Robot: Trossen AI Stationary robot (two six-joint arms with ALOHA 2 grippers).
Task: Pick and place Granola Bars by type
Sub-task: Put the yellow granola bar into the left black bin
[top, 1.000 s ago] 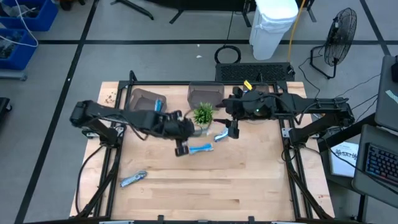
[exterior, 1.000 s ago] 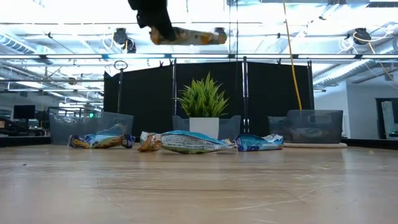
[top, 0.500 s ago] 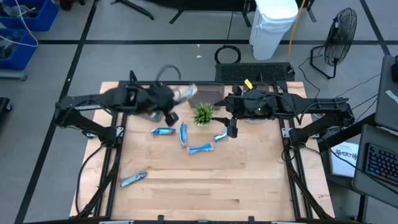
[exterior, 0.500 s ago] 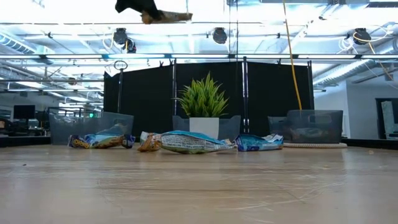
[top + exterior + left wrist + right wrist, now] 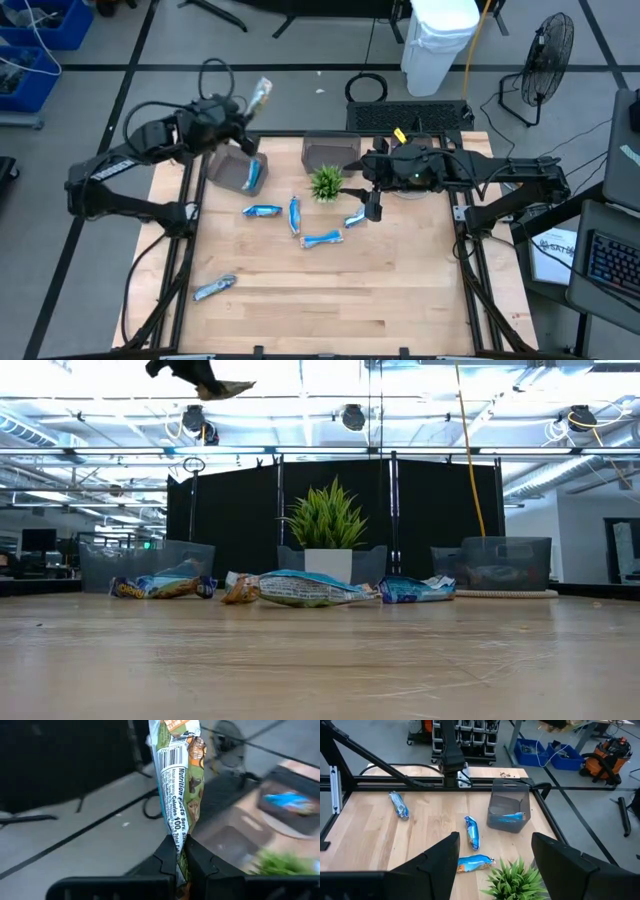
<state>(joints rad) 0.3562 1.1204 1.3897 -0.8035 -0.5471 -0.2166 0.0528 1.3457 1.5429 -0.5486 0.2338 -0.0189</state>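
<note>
Where legible: "Nutrition Facts", wrapper [image 5: 179, 785]

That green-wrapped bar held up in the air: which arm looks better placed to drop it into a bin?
Probably the left. Its gripper is shut on the green-wrapped bar, raised near the left bin. The right gripper hangs open and empty beside the plant.

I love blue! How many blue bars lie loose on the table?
5 blue bars: three mid-table, one beside the plant by the right gripper, one alone front left. Another lies in a bin; others may hide.
</note>
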